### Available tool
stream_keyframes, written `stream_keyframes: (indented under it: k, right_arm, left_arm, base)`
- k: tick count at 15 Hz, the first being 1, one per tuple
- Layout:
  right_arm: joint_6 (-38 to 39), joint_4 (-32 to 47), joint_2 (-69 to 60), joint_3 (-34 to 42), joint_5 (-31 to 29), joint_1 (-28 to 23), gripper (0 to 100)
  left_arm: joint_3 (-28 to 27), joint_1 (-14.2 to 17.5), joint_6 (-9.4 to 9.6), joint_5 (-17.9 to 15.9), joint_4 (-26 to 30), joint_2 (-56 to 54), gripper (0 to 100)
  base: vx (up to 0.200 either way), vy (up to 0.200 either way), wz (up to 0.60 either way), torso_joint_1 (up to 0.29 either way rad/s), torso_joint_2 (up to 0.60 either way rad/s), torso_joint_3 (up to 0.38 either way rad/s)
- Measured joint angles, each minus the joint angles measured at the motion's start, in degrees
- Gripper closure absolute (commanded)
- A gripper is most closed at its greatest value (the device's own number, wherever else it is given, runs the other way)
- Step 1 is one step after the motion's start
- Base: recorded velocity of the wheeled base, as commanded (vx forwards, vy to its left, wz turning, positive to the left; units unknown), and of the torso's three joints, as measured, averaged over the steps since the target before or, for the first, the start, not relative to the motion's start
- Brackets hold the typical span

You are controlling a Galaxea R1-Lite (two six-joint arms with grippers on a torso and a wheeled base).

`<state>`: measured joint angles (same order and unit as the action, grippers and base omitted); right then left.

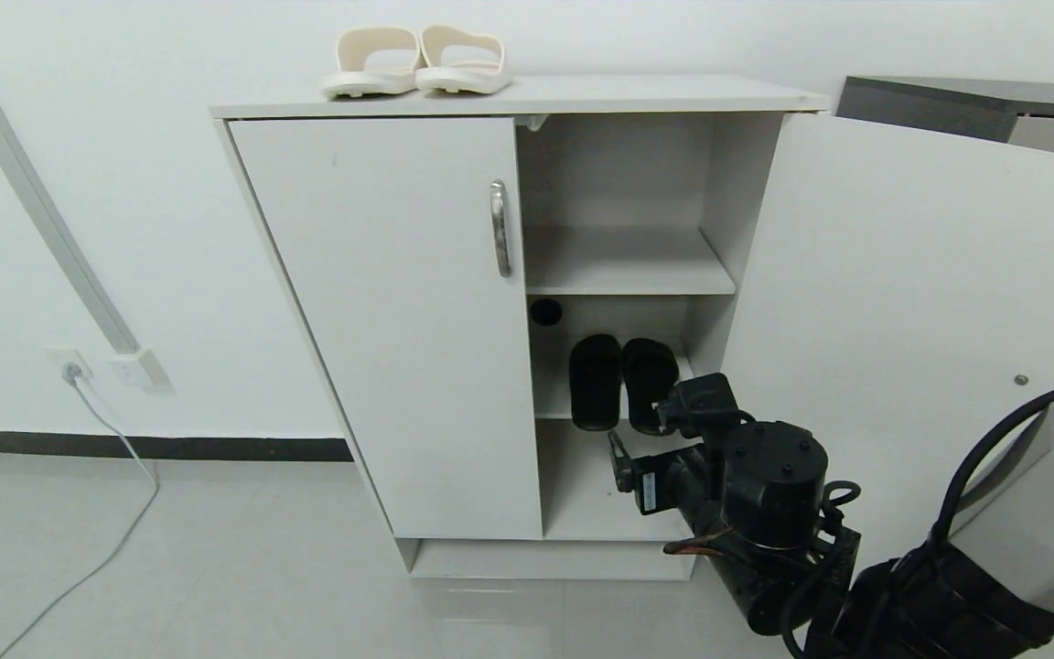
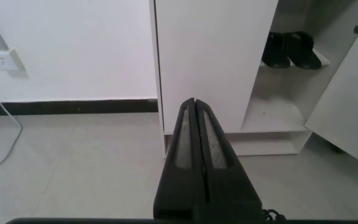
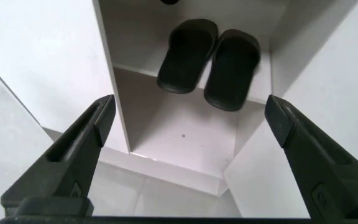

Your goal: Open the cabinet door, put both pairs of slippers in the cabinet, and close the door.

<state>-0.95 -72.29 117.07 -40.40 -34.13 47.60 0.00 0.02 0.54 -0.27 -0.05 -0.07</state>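
A white cabinet stands against the wall, its left door shut and its right door swung wide open. A pair of black slippers lies side by side on the middle shelf inside. A cream pair of slippers sits on the cabinet top. My right gripper hangs open just in front of the black pair, holding nothing. My left gripper is shut and empty, low over the floor, pointing at the shut left door.
The upper shelf and the bottom compartment hold nothing. A metal handle is on the shut left door. A wall socket with a cable is at the left. A grey unit stands behind the open door.
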Motion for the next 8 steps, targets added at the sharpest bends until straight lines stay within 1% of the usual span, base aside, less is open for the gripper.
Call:
stream_keyframes:
  k: [8]
  right_arm:
    - [0.02,0.15,-0.91,1.76,1.38,-0.01,0]
  left_arm:
    - [0.00,-0.02,0.09,-0.05,0.05,0.00,100]
  base:
    - [0.000,0.200,0.00,0.004,0.00,0.004]
